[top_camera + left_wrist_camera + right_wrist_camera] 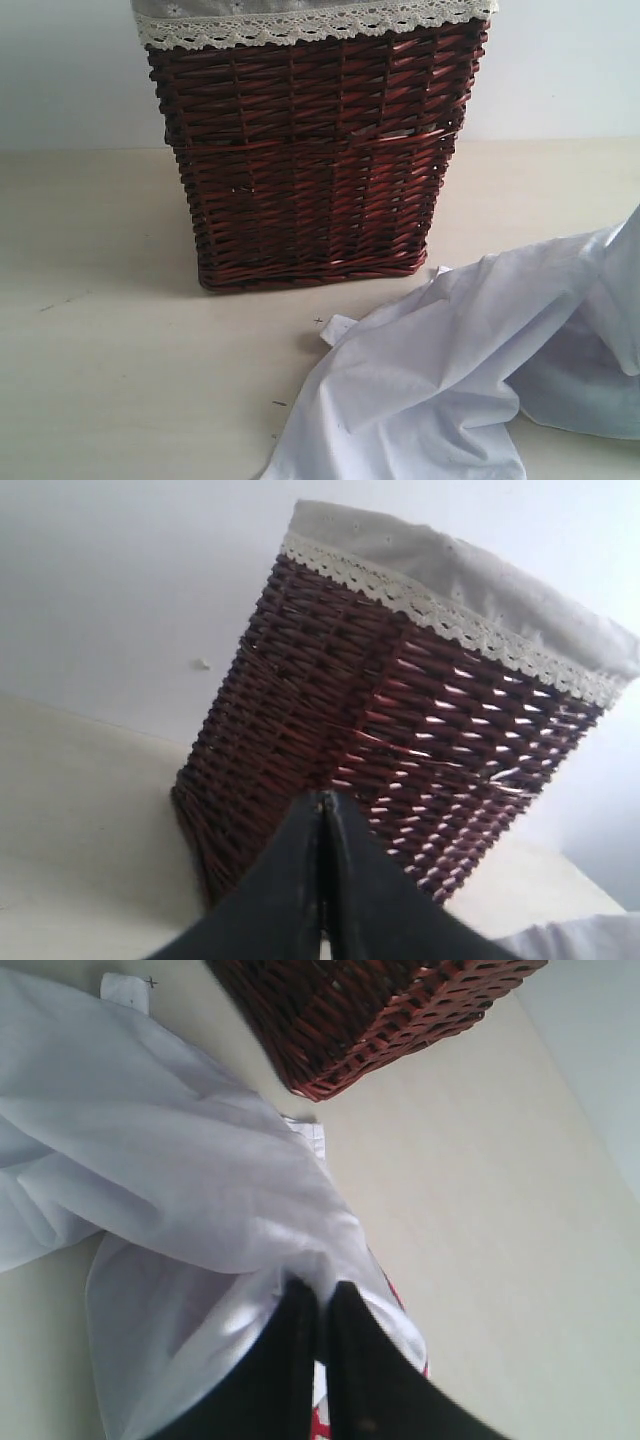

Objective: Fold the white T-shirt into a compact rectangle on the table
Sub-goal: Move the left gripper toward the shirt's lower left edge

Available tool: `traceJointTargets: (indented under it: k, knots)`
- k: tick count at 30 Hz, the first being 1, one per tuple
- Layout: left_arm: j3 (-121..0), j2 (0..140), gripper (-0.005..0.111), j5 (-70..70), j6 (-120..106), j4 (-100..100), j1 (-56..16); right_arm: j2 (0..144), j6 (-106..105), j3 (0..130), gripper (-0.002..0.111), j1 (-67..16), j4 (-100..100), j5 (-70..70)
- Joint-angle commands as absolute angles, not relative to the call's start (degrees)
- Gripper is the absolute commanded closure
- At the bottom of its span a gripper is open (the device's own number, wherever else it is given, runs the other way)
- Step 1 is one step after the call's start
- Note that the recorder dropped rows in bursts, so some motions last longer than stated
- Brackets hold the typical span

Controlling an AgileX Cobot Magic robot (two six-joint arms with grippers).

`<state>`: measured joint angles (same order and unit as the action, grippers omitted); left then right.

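White cotton, crumpled and unfolded: the white T-shirt [440, 370] lies on the near right part of the table [120, 380], in front of and to the right of the wicker basket [310, 170], and rises toward the right edge of the exterior view. A small white tag [338, 328] shows at its far-left edge. The right gripper [318, 1295] has its jaws closed on a fold of the shirt, with red print [395, 1295] visible just beneath. The left gripper [322, 805] has its jaws pressed fully together, holding nothing, and faces the basket wall below the lace-trimmed liner [470, 580].
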<state>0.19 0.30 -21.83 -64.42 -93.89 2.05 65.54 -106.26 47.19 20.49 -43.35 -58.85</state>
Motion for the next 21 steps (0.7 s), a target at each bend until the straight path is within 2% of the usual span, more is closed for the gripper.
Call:
traceJointTargets:
  k: [1,3,5,10,13,17,19,21]
  knots:
    - [0.00,1.46,0.107,-39.93,-61.92,-84.11,2.16,65.39,-105.71,47.81,0.108,20.71,-43.79,-58.68]
    - [0.00,3.85,0.107,-45.82,-60.96,-82.76,2.16,65.39,-105.71,47.81,0.108,20.71,-43.79,-58.68]
    - [0.00,6.01,0.107,-45.93,-62.72,-82.89,2.21,65.39,-105.71,47.81,0.108,20.71,-43.79,-58.68]
    - [0.00,11.46,0.107,-33.49,-72.27,-86.87,2.21,65.39,-105.71,47.81,0.108,20.71,-43.79,-58.68]
    - [0.00,14.14,0.107,-20.66,-78.20,-97.83,2.21,65.39,-105.41,47.81,0.108,20.71,-43.79,-58.80]
    - [-4.84,17.27,0.107,7.97,-82.66,-99.95,2.21,65.39,-104.92,47.81,0.108,20.71,-43.79,-58.70]
    - [-7.12,18.93,0.107,15.69,-81.12,-99.95,2.21,65.39,-104.92,47.81,0.108,20.71,-43.79,-58.70]
    - [-9.36,21.65,0.107,16.62,-77.09,-98.55,2.21,65.39,-104.79,47.81,0.108,20.71,-43.79,-58.70]
